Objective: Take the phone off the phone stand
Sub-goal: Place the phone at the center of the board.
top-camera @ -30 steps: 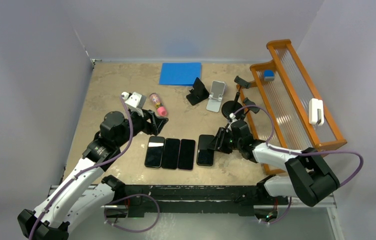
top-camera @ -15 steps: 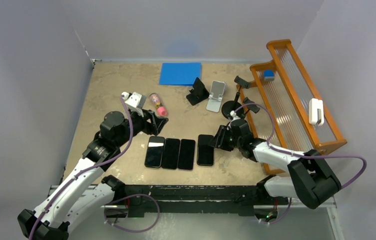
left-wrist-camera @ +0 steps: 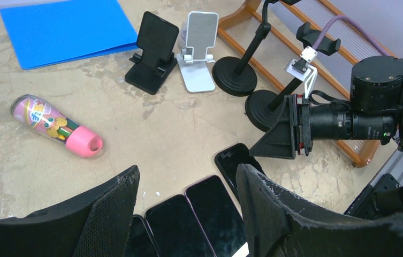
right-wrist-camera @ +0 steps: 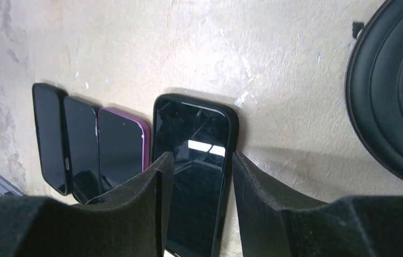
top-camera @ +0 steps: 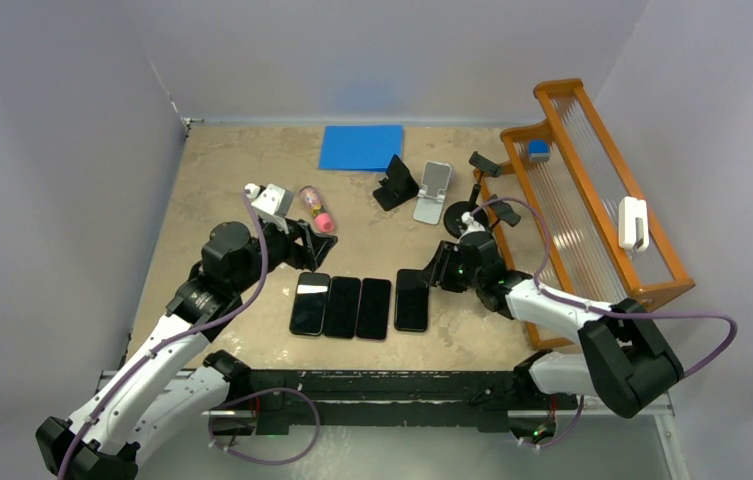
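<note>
Four phones lie flat in a row on the table. The right-most, a black-cased phone (top-camera: 412,299), also shows in the right wrist view (right-wrist-camera: 194,155) and the left wrist view (left-wrist-camera: 230,162). My right gripper (top-camera: 439,270) is open just above that phone's far end, its jaws (right-wrist-camera: 199,182) not touching it. A black phone stand (top-camera: 395,183) and a silver phone stand (top-camera: 433,192) stand empty at the back. My left gripper (top-camera: 307,245) is open and empty (left-wrist-camera: 188,184) above the left phones (top-camera: 309,302).
Two black gooseneck holders with round bases (top-camera: 464,214) stand right of the silver stand, one base (right-wrist-camera: 397,91) close to my right gripper. An orange rack (top-camera: 582,190) runs along the right side. A pink bottle (top-camera: 317,209) and a blue folder (top-camera: 361,147) lie behind.
My right gripper has drawn back a little toward the far side, off the black-cased phone, which stays flat on the table. The left arm has not moved.
</note>
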`<state>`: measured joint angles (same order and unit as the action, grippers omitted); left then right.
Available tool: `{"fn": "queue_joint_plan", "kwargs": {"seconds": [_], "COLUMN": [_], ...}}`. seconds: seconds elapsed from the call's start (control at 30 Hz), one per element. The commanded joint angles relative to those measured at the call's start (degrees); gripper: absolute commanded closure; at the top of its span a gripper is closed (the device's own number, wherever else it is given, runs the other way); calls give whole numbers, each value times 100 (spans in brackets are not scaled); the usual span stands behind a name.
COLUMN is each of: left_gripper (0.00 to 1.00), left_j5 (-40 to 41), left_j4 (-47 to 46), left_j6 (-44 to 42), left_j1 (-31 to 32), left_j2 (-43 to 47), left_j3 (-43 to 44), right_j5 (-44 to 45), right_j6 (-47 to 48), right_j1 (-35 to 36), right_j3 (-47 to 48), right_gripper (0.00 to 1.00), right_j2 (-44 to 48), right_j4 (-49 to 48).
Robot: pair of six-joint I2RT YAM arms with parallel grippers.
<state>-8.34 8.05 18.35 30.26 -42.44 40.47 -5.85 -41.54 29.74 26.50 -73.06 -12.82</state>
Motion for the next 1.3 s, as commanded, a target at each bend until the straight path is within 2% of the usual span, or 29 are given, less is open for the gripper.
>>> {"fn": "queue_joint_plan", "kwargs": {"seconds": [0.0, 0.27, 0.5, 0.67, 0.93, 1.27], "left_gripper": [35, 36, 36, 36, 36, 36], "left_j5": [-54, -78, -73, -63, -80, -80], "left_j4": [-162, -166, -164, -166, -164, -164], "left_j6": [-112, -112, -115, -121, -121, -121], "left_j1": [12, 9, 7, 9, 11, 7], "left_j2": [3, -31, -34, -28, -34, -45], "left_j3": [5, 12, 5, 5, 5, 5], "right_j5": [460, 842, 1677, 2027, 1994, 1788], "right_j6": [67, 123, 426, 551, 672, 763], "right_j1": [79, 362, 817, 853, 857, 882], "right_j3": [309, 590, 1158, 1445, 1596, 1372], "right_gripper": [54, 63, 68, 70, 70, 72], "right_j2": [175, 95, -567, -1049, -1661, -1730], "right_j4": [-220, -479, -541, -561, -646, -738]}}
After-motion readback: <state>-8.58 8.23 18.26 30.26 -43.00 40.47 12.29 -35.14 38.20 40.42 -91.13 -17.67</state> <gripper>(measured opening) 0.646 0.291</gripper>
